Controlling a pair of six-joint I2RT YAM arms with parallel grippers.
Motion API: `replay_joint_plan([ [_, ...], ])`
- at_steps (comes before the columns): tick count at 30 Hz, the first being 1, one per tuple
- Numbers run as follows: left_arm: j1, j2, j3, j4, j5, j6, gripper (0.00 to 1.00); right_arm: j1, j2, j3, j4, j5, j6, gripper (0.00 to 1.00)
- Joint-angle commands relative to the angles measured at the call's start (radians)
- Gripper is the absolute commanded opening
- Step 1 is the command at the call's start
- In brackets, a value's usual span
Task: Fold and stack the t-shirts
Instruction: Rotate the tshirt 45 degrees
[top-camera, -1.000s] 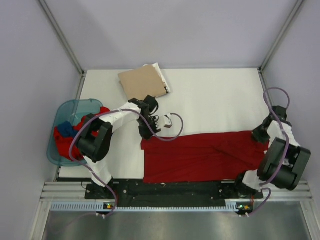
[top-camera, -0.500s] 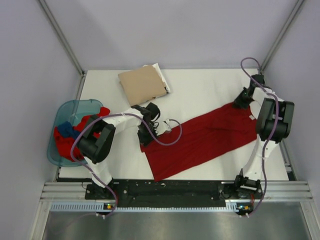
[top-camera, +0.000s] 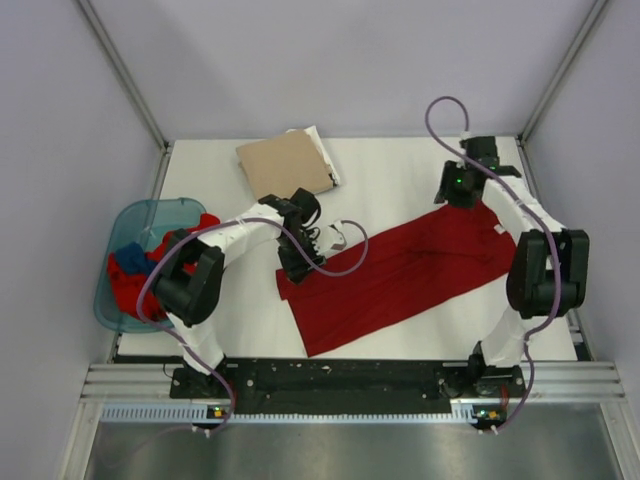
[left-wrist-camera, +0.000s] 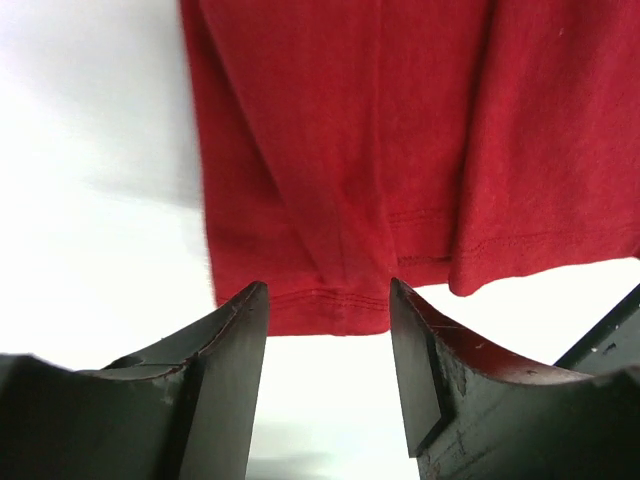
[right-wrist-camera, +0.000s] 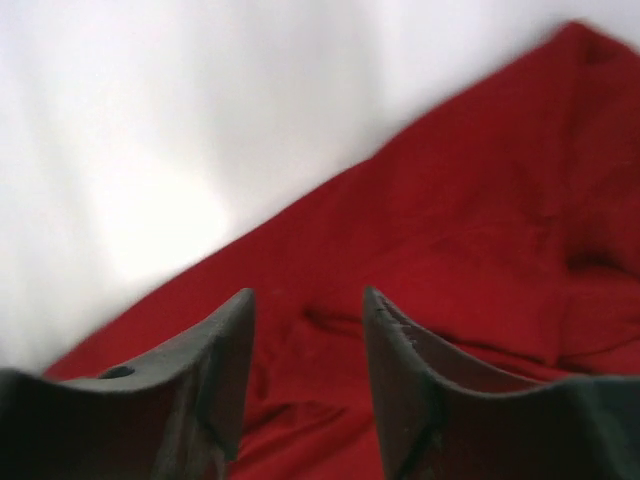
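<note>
A dark red t-shirt (top-camera: 400, 275) lies flat and slanted across the table, from the near left to the far right. My left gripper (top-camera: 297, 266) is at its left corner, open and empty; in the left wrist view (left-wrist-camera: 328, 300) the shirt's stitched hem (left-wrist-camera: 340, 300) lies just ahead of the fingertips. My right gripper (top-camera: 447, 193) is open over the shirt's far right edge; the right wrist view (right-wrist-camera: 308, 300) shows wrinkled red cloth (right-wrist-camera: 450, 250) below the spread jaws. A folded tan t-shirt (top-camera: 285, 165) lies on a white one (top-camera: 322, 145) at the far left.
A translucent teal tub (top-camera: 112, 300) stands on the table's left edge with red (top-camera: 125, 285) and blue (top-camera: 130, 258) t-shirts in it. Purple cables loop from both arms. Metal frame posts stand at the far corners.
The shirt's right end has swung from the near right edge up to the far right, so the shirt now lies slanted. My right gripper has moved up and left along it. My left gripper has barely moved.
</note>
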Motion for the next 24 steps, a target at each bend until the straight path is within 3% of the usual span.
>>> replay_joint_plan([
  [1, 0.003, -0.031, 0.052, -0.026, 0.036, 0.001, 0.56, 0.104, 0.001, -0.046, -0.021, 0.009, -0.052, 0.36],
  [2, 0.005, -0.03, 0.046, -0.024, 0.033, 0.0, 0.57, 0.109, 0.018, -0.045, -0.025, 0.007, -0.048, 0.27],
  [6, 0.006, -0.033, 0.026, -0.01, 0.023, -0.002, 0.57, 0.121, 0.105, -0.02, -0.064, 0.003, -0.055, 0.16],
  [10, 0.009, -0.039, 0.023, -0.004, 0.023, -0.002, 0.57, 0.164, 0.089, -0.075, -0.101, 0.035, -0.051, 0.04],
  [17, 0.011, -0.027, 0.046, -0.017, 0.019, 0.007, 0.57, 0.188, -0.126, -0.321, -0.098, 0.148, 0.036, 0.02],
  [24, 0.011, -0.002, 0.086, -0.035, 0.019, 0.017, 0.57, 0.211, -0.307, -0.525, -0.089, 0.101, 0.105, 0.05],
])
